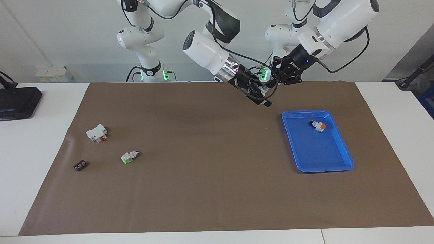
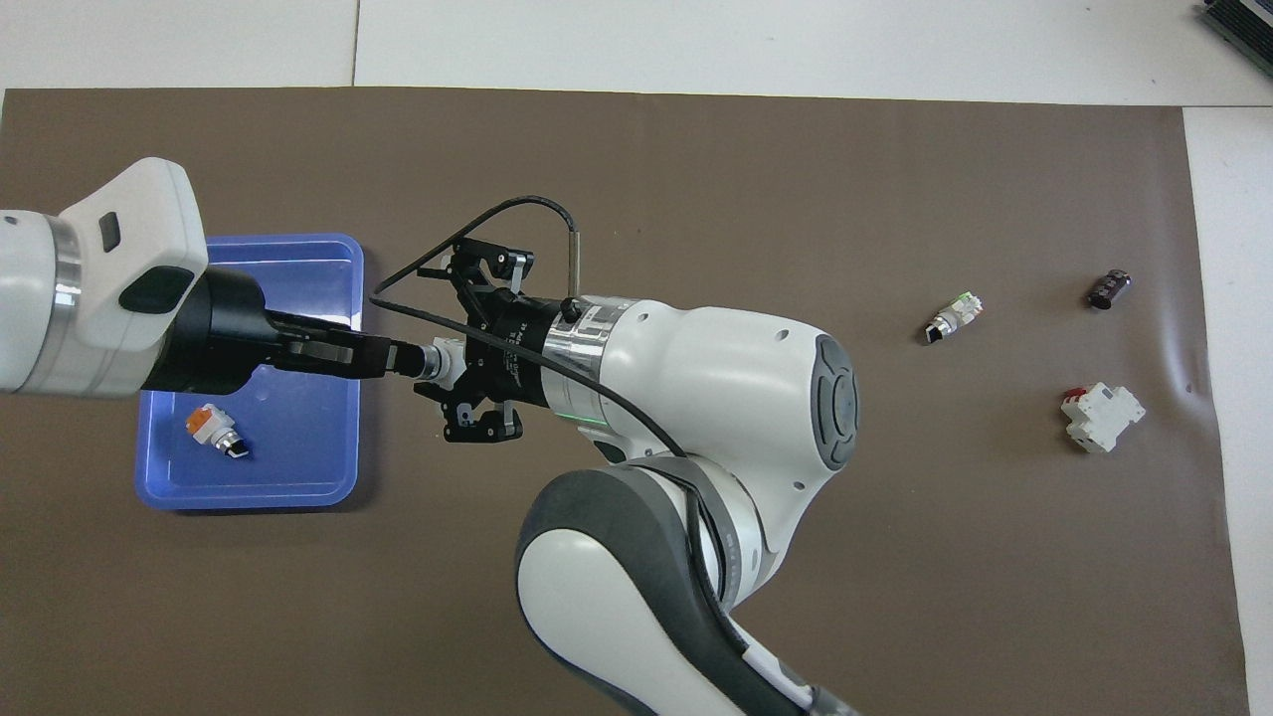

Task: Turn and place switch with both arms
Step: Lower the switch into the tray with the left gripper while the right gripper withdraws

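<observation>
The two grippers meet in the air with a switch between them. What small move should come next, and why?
Probably the right gripper backs away, so the left gripper can carry the switch to the blue tray. The handover happens beside the tray, where one switch already lies. The left gripper has closed on the switch it is to carry.

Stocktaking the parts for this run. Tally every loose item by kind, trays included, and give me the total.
Push-button switches: 3, one in the blue tray, one on the mat, one held by the left gripper
White block with a red part: 1
Small black piece: 1
Blue tray: 1
Total: 6
</observation>
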You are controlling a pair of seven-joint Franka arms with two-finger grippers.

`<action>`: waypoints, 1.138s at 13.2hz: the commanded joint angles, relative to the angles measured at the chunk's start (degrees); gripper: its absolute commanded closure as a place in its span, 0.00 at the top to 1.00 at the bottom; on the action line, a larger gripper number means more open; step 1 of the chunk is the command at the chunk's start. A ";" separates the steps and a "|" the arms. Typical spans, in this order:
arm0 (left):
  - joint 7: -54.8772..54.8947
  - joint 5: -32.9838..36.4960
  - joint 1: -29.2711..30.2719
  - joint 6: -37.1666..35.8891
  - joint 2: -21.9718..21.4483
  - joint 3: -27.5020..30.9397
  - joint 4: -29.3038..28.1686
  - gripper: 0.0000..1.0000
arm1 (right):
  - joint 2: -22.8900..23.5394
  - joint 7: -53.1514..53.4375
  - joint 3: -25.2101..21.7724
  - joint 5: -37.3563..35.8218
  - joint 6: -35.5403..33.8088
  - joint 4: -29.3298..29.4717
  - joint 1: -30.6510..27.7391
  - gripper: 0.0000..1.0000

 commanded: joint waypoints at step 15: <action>0.59 23.78 11.07 9.78 -3.14 0.35 -18.23 0.00 | -16.49 -46.97 -0.25 -33.90 -29.71 -10.41 -25.12 1.00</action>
